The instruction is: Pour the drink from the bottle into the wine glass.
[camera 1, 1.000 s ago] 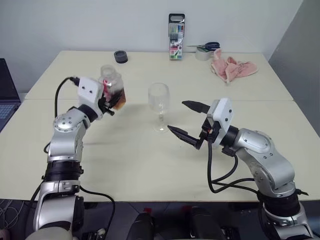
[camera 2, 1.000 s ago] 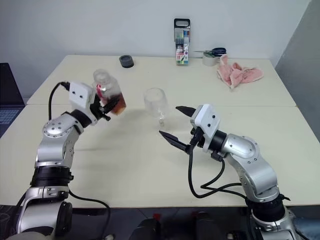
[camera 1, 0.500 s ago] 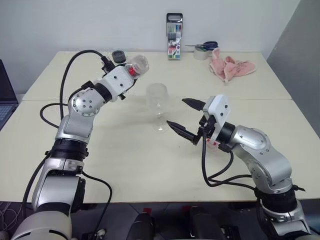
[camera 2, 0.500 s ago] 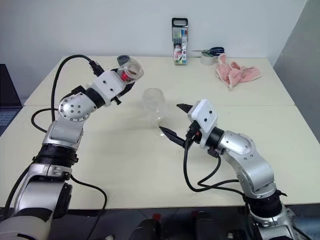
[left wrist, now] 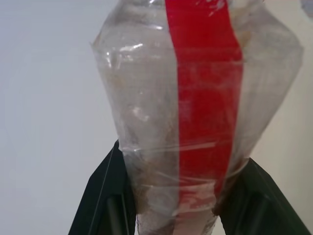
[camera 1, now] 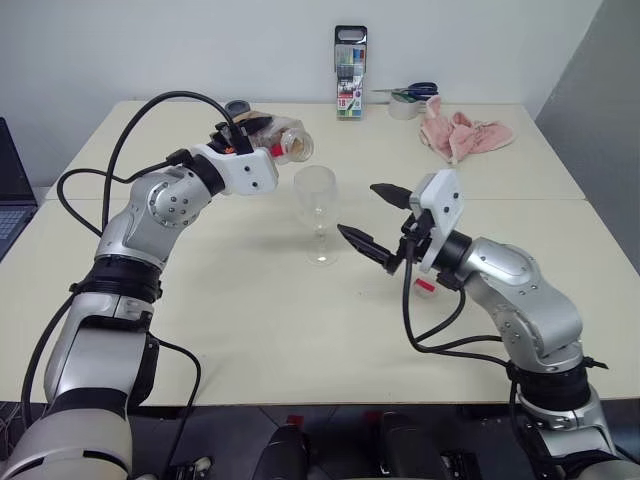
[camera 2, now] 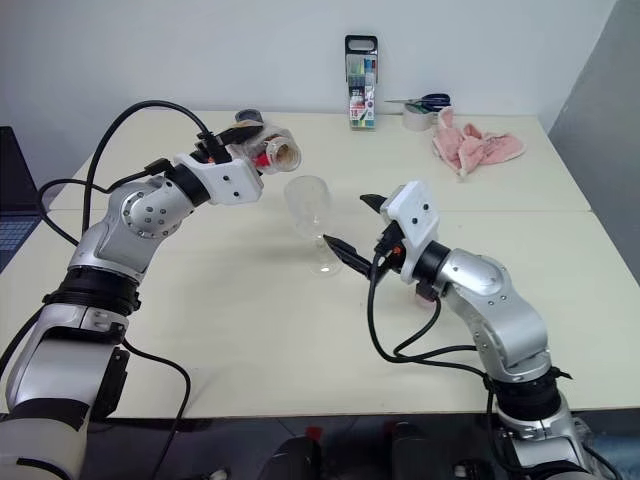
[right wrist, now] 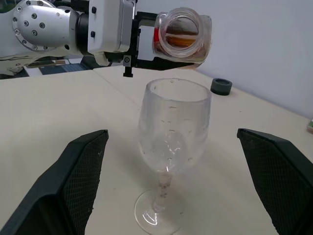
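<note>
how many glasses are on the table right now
1. The wine glass stands upright near the table's middle, between the robot's two arms, just under the tilted bottle. No others visible.

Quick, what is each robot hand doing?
Left gripper: shut on the small clear plastic bottle with red strip.
Right gripper: open, holding nothing.

So the wine glass (camera 1: 318, 213) stands mid-table (camera 1: 250, 330), with the tipped bottle (camera 1: 283, 143) just above and left of its rim. Right gripper (camera 1: 378, 222) sits just right of the glass (fingers spread). Pen case (camera 1: 350, 60), scissors (camera 1: 412, 92), cloth (camera 1: 462, 133) along the back.
</note>
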Tool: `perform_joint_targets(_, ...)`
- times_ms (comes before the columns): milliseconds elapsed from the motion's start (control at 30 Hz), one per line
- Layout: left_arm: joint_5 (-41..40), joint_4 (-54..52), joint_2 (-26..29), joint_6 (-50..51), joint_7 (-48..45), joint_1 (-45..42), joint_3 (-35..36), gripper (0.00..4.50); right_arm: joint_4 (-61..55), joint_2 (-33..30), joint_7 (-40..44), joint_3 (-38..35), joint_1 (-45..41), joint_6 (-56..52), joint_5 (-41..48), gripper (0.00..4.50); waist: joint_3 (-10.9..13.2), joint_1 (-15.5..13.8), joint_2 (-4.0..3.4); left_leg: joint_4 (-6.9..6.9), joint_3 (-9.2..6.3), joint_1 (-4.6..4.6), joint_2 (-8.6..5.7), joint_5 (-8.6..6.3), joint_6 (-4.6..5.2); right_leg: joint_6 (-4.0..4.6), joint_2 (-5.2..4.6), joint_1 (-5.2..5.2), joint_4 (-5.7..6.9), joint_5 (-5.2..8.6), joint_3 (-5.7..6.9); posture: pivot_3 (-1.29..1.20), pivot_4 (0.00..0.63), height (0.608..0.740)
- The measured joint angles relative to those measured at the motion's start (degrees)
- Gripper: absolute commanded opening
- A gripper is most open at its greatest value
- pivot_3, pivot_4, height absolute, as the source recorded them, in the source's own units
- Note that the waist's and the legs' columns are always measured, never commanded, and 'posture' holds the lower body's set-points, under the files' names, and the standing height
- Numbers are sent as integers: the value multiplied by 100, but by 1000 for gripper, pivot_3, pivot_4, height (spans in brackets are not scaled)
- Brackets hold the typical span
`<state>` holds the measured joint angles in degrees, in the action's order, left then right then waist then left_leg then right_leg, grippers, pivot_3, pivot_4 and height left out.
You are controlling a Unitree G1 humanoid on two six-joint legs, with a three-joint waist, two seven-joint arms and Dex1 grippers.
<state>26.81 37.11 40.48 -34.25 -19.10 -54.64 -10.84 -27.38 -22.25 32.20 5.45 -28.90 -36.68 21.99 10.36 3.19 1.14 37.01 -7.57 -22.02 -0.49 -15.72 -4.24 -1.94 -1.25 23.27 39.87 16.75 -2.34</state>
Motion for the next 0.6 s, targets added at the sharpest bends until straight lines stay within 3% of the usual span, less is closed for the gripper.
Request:
perform_joint_targets(267, 498, 247, 58, -351, 382, -206, -156, 1691, -211, -399, 257, -211, -55, -301, 456, 4500, 0, 6, 0, 0, 1, 0, 1, 0, 1, 0, 1, 0, 1, 0, 0, 0, 150, 740)
perform_joint_targets(600, 1027, 684, 146, -618, 963, -465, -396, 1691, -258, -420, 261, -204, 72, -294, 462, 4500, 0, 5, 1, 1, 1, -2, 0, 0, 1, 0, 1, 1, 2, 0, 1, 0, 150, 740)
